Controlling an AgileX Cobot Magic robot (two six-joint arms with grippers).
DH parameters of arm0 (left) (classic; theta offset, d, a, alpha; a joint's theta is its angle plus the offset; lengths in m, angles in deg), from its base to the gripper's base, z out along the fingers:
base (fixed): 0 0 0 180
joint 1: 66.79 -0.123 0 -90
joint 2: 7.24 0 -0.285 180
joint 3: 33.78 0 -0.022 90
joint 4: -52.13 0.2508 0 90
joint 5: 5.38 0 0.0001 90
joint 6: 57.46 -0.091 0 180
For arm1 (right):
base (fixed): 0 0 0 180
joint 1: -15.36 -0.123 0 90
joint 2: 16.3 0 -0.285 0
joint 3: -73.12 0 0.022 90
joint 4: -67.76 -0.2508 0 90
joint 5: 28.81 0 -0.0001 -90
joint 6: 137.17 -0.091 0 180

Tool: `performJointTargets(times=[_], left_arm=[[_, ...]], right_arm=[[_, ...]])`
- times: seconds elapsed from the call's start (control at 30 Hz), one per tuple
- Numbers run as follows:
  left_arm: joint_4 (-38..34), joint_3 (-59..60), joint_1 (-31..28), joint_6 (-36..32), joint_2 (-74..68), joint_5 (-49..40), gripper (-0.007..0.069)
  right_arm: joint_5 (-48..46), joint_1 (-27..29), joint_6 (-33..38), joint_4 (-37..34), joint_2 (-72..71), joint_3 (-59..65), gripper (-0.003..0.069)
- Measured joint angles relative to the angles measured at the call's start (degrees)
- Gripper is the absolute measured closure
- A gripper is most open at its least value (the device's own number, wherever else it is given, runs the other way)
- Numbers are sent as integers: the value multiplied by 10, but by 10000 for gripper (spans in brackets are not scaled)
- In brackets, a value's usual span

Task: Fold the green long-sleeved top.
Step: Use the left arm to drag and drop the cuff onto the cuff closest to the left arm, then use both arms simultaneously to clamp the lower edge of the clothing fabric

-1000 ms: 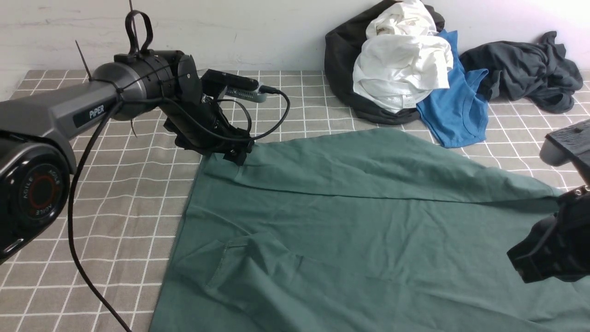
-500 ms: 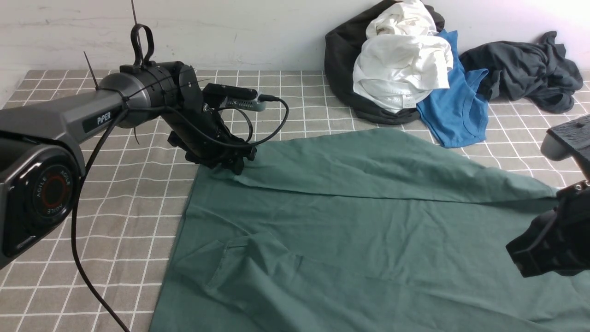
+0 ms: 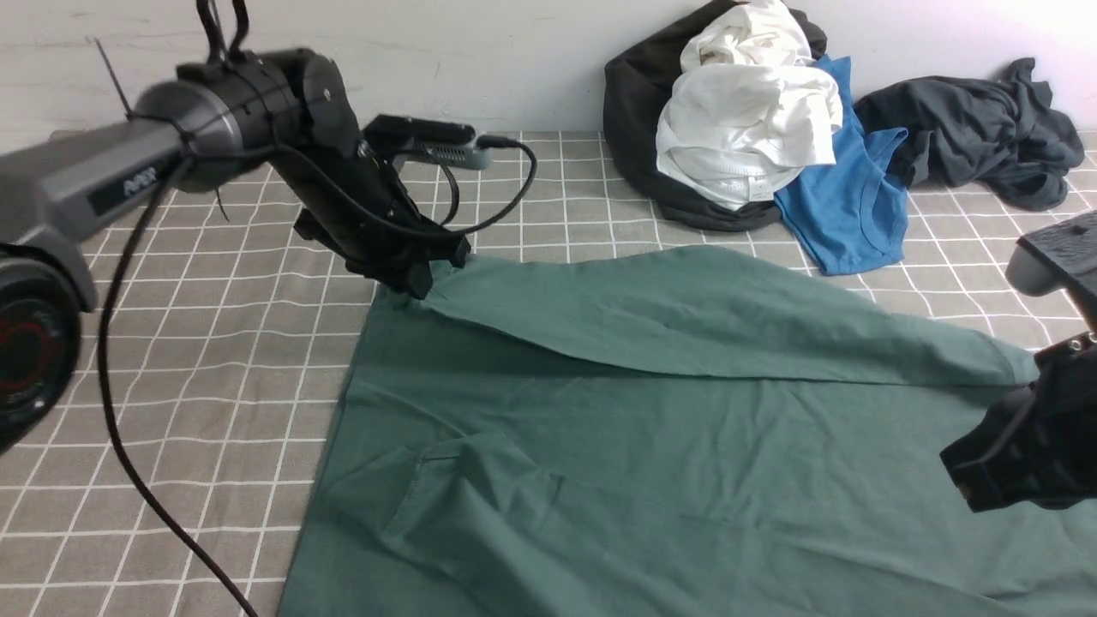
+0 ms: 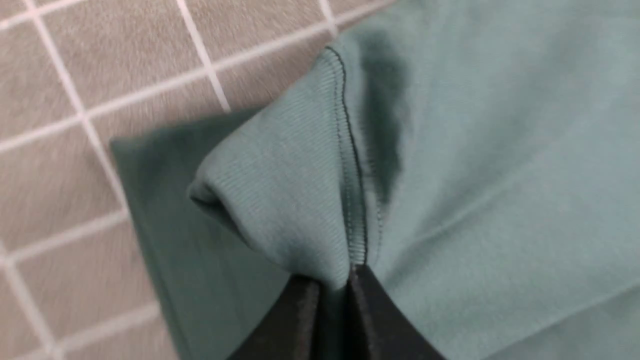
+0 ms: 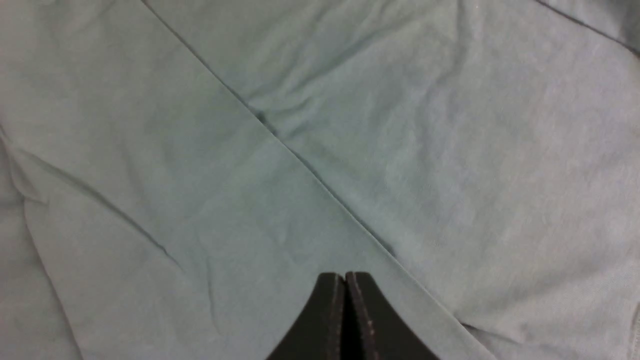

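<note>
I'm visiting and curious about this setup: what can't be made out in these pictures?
- Front view: the green top runs off the bottom and right edges.
- Front view: the right gripper is cut by the right edge.
- Front view: white clothes cover most of the black garment.

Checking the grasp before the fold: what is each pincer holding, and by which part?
Left pincer pinches the green long-sleeved top at a stitched hem. Right pincer is shut on nothing.
</note>
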Motion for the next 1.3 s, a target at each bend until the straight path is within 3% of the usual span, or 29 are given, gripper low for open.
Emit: performJointTargets(times=[0.13, 0.4, 0.67, 0.73, 0.83, 1.0, 1.07, 1.17, 1.3], left_arm=[[-19, 70, 0, -4, 115, -46, 592], [-95, 367, 1, -69, 316, -30, 592], [-114, 543, 2, -128, 358, 38, 564], [-116, 555, 2, -140, 358, 43, 535], [-132, 562, 2, -150, 359, 44, 433], [-181, 562, 4, -195, 373, 7, 213], [-183, 562, 21, -213, 382, -18, 158], [-161, 562, 72, -218, 392, -48, 134], [-62, 581, 215, -197, 396, -76, 125]], right_arm=[[-11, 0, 0, -1, -1, -13, 675], [-53, -3, 0, -11, -9, -14, 675], [-99, -74, 0, -1, -21, -15, 675], [-112, -88, 1, 0, -22, -15, 675], [-130, -122, 4, 0, -22, -15, 675], [-133, -172, 3, 0, -52, -13, 675], [-133, -182, 3, 0, -68, -6, 675], [-134, -192, 3, -3, -87, 5, 675], [-136, -212, 19, -16, -111, 45, 664]])
